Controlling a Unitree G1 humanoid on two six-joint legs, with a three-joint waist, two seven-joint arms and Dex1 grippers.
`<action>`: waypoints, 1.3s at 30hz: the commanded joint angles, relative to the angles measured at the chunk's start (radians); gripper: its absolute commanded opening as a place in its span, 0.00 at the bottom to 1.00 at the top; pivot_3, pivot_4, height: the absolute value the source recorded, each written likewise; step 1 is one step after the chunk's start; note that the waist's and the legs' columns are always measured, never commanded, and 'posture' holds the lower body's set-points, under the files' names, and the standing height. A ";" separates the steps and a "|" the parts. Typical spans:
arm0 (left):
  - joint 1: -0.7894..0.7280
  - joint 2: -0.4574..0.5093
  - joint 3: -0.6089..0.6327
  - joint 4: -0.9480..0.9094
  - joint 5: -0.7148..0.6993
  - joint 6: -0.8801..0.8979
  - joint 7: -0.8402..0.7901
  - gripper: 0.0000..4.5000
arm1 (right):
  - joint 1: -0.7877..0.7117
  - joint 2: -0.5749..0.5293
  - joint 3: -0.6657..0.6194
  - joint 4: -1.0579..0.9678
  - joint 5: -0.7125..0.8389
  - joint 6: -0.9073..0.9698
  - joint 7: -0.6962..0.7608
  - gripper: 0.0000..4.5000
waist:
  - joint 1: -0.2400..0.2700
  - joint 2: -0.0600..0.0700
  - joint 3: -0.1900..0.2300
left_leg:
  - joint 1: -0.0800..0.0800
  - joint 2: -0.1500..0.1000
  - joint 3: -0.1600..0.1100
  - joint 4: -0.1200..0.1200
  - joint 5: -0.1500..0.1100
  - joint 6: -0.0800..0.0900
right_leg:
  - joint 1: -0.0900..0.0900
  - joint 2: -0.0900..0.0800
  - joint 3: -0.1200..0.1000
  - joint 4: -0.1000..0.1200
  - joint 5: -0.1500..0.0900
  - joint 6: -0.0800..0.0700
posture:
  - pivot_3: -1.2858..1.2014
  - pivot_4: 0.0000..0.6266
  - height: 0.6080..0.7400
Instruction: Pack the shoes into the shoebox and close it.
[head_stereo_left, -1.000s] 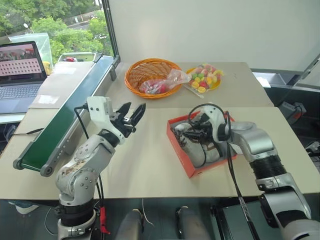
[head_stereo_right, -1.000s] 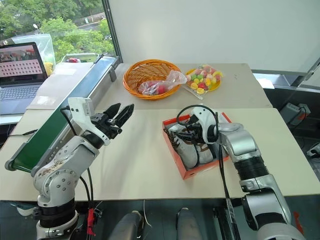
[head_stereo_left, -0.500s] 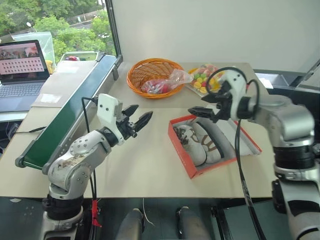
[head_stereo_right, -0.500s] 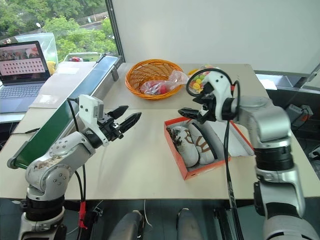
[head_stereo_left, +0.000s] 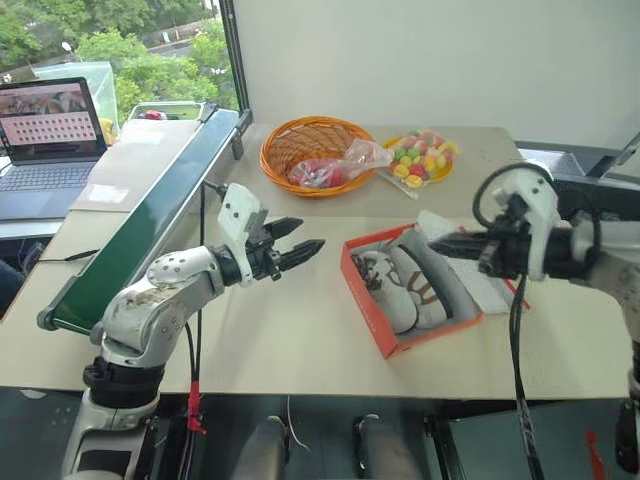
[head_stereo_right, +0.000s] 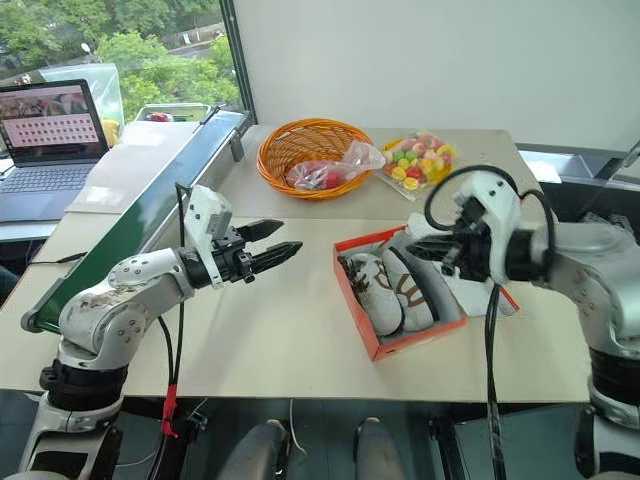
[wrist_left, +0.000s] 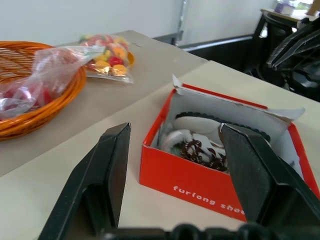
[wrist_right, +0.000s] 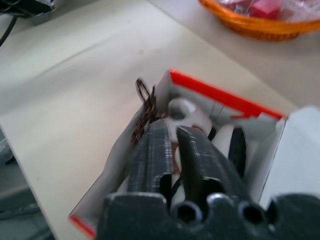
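The red shoebox (head_stereo_left: 372, 318) lies open on the table right of centre. Both white shoes (head_stereo_left: 392, 290) lie side by side inside it, dark laces up. Its lid (head_stereo_left: 474, 284) is folded open to the right, partly hidden by my right arm. My right gripper (head_stereo_left: 436, 241) hovers above the box's far right side, pointing left, its fingers (wrist_right: 170, 150) shut with nothing between them. To the left of the box, a short gap away, my left gripper (head_stereo_left: 303, 246) stands open and empty, pointing level at it. In the left wrist view the shoebox (wrist_left: 190, 182) sits between the spread fingers (wrist_left: 110, 170).
An orange wicker basket (head_stereo_left: 312, 135) holding a plastic bag stands at the back, a bag of coloured sweets (head_stereo_left: 422, 158) beside it. A green conveyor belt (head_stereo_left: 140, 235) runs along the table's left side, with a laptop (head_stereo_left: 50, 130) beyond it.
My right gripper has lifted out of the box, drawn back to the right and shut. My left gripper has swung round to point level at the box. The camera has shifted slightly.
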 joint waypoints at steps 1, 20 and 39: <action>-0.053 0.027 -0.036 0.008 0.013 -0.031 -0.104 0.69 | 0.149 -0.023 -0.182 -0.128 0.069 0.101 -0.023 0.00 | 0.002 0.000 0.000 | 0.000 0.000 0.000 0.000 0.000 0.000 | 0.000 0.000 0.000 0.000 0.000 0.000 | 0.52 0.24 1.00; -0.194 0.091 -0.133 0.111 0.159 -0.070 -0.300 0.69 | 0.548 0.701 -0.517 0.194 0.091 -0.306 -0.354 0.00 | -0.042 0.007 -0.005 | 0.016 0.010 0.009 -0.002 -0.002 0.001 | 0.016 0.006 0.004 -0.009 -0.003 0.007 | 0.52 0.24 1.00; -0.104 0.142 -0.044 -0.052 0.134 0.037 -0.210 0.69 | 0.341 0.690 -0.438 0.476 0.151 -0.699 -0.348 0.00 | -0.038 0.012 -0.005 | 0.018 0.011 0.012 -0.007 -0.004 0.001 | 0.015 0.007 0.006 -0.007 -0.006 0.005 | 0.52 0.24 1.00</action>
